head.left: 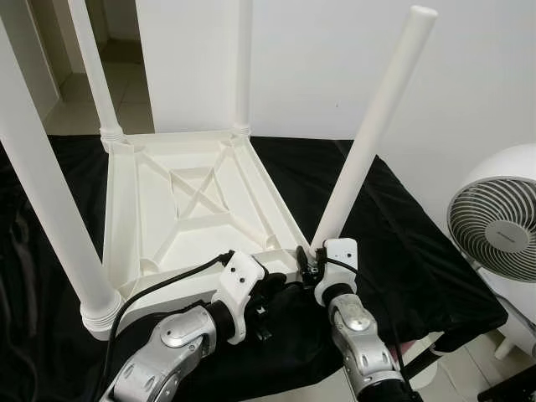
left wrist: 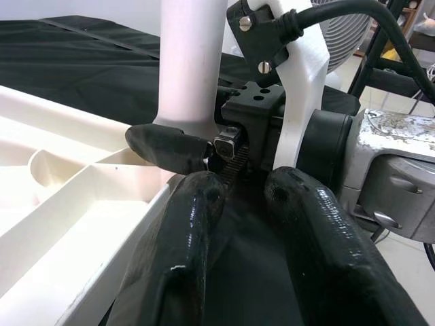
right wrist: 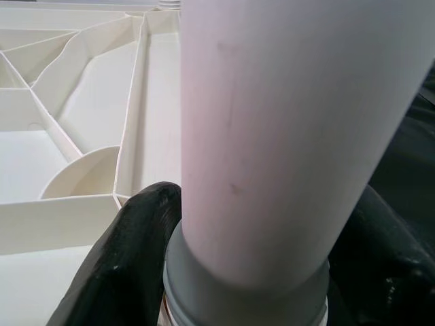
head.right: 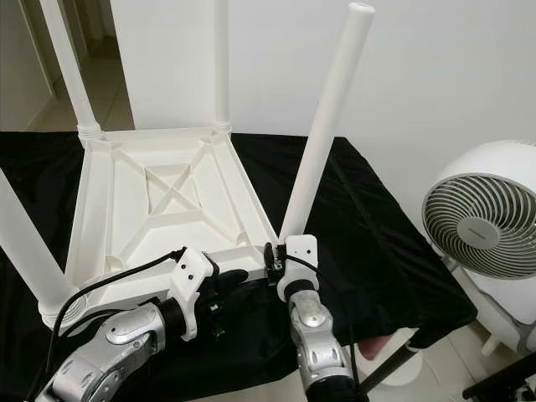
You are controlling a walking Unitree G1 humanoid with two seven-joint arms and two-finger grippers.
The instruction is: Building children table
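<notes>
A white plastic children's table (head.left: 193, 201) lies upside down on a black cloth (head.left: 402, 234). Three white legs stand in its corners: far left (head.left: 94, 67), far right (head.left: 243, 63) and near left (head.left: 50, 193). A fourth white leg (head.left: 373, 134) leans to the right, its grey base (right wrist: 245, 292) at the near right corner. My right gripper (head.left: 311, 266) is shut on this leg just above the base, with a black finger (right wrist: 129, 258) on each side. Close beside it, my left gripper (left wrist: 245, 187) is open over the cloth at the table's near rim, holding nothing.
A white fan (head.left: 498, 218) stands on the floor to the right of the cloth-covered surface. A white wall rises behind, with a doorway (head.left: 50, 50) at the far left. The cloth's front edge drops off just under my arms.
</notes>
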